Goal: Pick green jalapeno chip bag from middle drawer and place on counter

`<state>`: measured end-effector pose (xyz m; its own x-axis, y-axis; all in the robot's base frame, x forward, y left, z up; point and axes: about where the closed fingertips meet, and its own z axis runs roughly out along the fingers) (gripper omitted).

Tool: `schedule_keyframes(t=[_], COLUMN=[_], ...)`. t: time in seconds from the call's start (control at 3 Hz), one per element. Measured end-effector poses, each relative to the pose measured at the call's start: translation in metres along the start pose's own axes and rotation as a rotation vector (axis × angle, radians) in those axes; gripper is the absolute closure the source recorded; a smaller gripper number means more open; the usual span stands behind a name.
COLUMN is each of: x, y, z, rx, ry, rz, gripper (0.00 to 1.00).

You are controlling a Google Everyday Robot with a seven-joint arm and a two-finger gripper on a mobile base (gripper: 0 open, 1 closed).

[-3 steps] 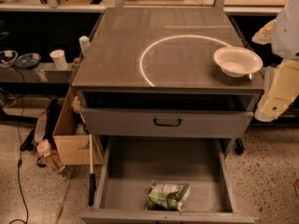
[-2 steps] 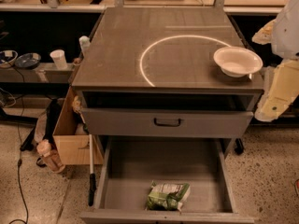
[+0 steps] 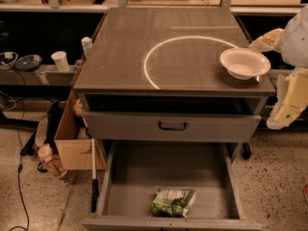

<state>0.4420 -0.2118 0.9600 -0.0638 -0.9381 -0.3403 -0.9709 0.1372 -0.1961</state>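
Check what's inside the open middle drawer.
Only the green jalapeno chip bag, lying near the front of the middle drawer. The floor under it and the rear beneath the upper drawer front are hidden. The hand hangs outside, right of the counter.

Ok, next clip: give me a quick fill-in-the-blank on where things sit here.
The green jalapeno chip bag lies in the open middle drawer, near its ____ edge.
On the counter stands a white ____.
The gripper hangs at the view's ____ edge, beside the counter.
Missing: front; bowl; right.
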Motion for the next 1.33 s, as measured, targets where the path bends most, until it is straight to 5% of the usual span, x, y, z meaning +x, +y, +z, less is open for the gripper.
schedule_keyframes(t=[0.67,1.33], x=[0.012,0.031], y=[0.015,0.043], z=[0.059,0.128], rx=[-0.029,-0.040], ry=[-0.080,-0.009], rz=[-0.064,-0.012], gripper=[0.00,0.00])
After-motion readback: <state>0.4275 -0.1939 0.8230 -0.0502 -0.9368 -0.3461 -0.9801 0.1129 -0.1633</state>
